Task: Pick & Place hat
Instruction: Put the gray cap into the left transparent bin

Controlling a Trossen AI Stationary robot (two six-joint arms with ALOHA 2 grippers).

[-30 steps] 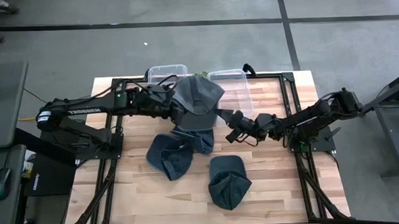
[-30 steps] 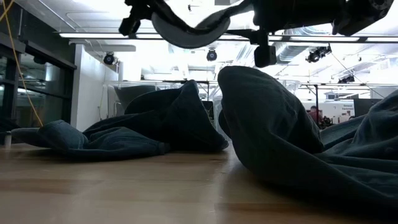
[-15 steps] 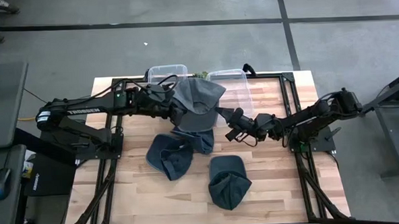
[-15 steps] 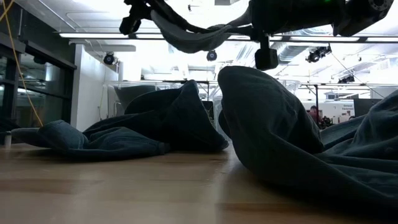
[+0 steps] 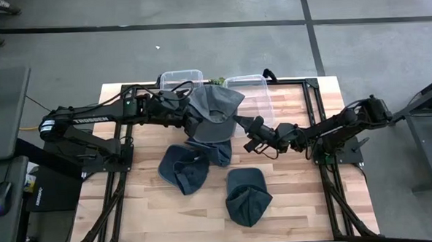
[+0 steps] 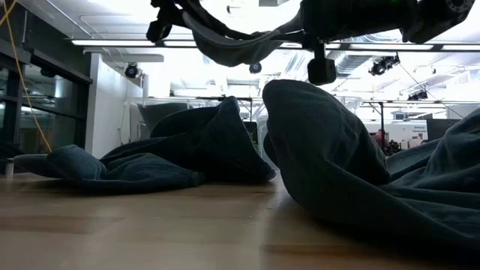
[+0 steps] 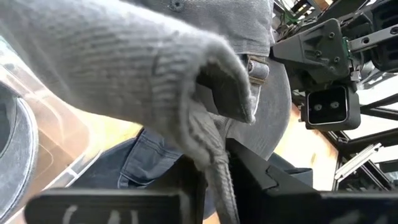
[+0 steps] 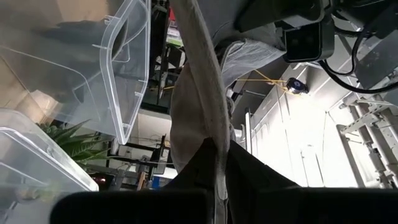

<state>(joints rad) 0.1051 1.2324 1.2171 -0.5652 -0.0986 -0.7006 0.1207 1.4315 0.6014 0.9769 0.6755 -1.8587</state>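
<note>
A grey hat [image 5: 214, 106] hangs in the air over the middle of the table, between my two grippers. My left gripper [image 5: 190, 116] is starting to open on its left side and my right gripper [image 5: 239, 124] is shut on its brim at the right. In the low view the hat [image 6: 232, 41] hangs well above the table. Three more dark blue-grey hats lie on the wood: one [image 5: 183, 170] left of centre, one [image 5: 247, 196] nearer the front, and one [image 5: 211, 149] partly hidden under the lifted hat. My left gripper has a bunched fold at the edge of the hat's crown [image 7: 214, 158] between its two parting fingers. It comes from the table's left and slants down. The hat is clear of the table. My right gripper pinches the thin edge of the brim [image 8: 216, 140] between its two fingers, coming about level from the table's right. The brim stands on edge in the hold, and the hat spans the gap toward the other gripper.
Two clear plastic bins [image 5: 179, 80] [image 5: 249, 87] stand side by side at the table's far edge, just behind the lifted hat. Bare wood lies at the front left and front right. The arms' black frames run along both sides of the table.
My right gripper has taken hold of the hat's brim. In the low view the hat's lower edge hung in a round bow before. It now stretches flatter, across to my right gripper. Both arms have kept their places.
</note>
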